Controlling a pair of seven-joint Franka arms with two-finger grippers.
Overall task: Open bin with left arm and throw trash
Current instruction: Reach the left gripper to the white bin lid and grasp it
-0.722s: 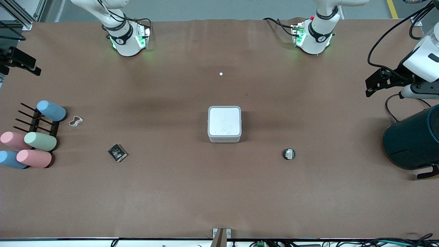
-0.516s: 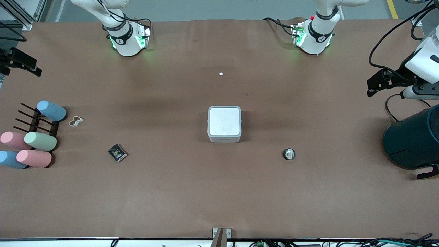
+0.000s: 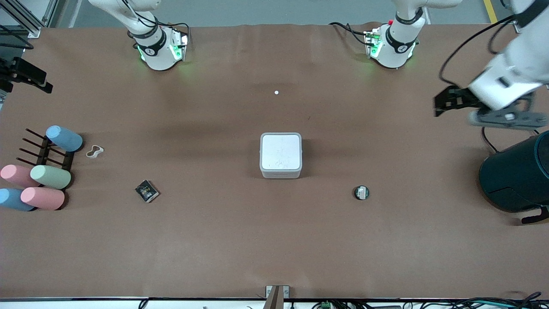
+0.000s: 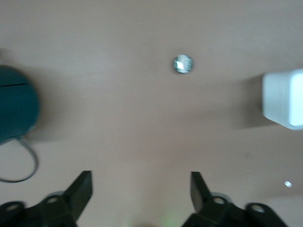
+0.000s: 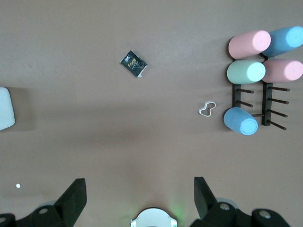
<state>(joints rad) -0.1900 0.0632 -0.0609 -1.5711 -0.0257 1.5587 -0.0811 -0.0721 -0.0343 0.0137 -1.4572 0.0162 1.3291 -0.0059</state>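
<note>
The bin point(image 3: 280, 155) sits mid-table, lid flat and closed. The black packet point(image 5: 134, 64) carries gold lettering too small to read; the disc point(image 3: 361, 192) has a pale label. Left gripper point(image 4: 141, 189) hangs above the table near the teal container point(image 3: 517, 174), spread wide; right gripper point(image 5: 140, 193) likewise wide.

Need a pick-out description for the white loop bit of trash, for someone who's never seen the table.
Start at the black peg rack holding pastel cylinders at the right arm's end of the table. Beside the blue cylinder on that rack, toward the small white square lidded bin at the table's middle, lies the white figure-eight loop. It is the only pale, open-ringed scrap; the black glossy packet lies nearer the front camera.
</note>
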